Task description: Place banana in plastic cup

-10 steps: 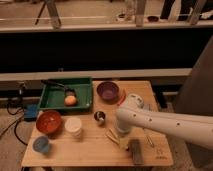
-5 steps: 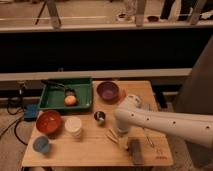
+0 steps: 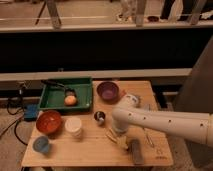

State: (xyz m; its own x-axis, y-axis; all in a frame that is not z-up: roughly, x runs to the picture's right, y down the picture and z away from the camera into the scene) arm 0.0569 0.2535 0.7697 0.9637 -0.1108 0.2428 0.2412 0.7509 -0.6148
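One bench point(image 3: 90, 152) carries everything. The arm point(image 3: 165, 122) reaches across it, its tool point(image 3: 116, 134) low, over the banana point(image 3: 135, 150); wide or narrow, I cannot tell. The banana, pale with darker edges, lies front right: probably light, soft, best gripped mid-length. The cup point(image 3: 41, 144) stands far left.

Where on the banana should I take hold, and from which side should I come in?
Probably at its middle, coming down from above and closing across its narrow width. The banana lies flat on the table near the front edge, with its length running roughly front to back and both long sides free. The gripper hangs over its far half in the camera view.
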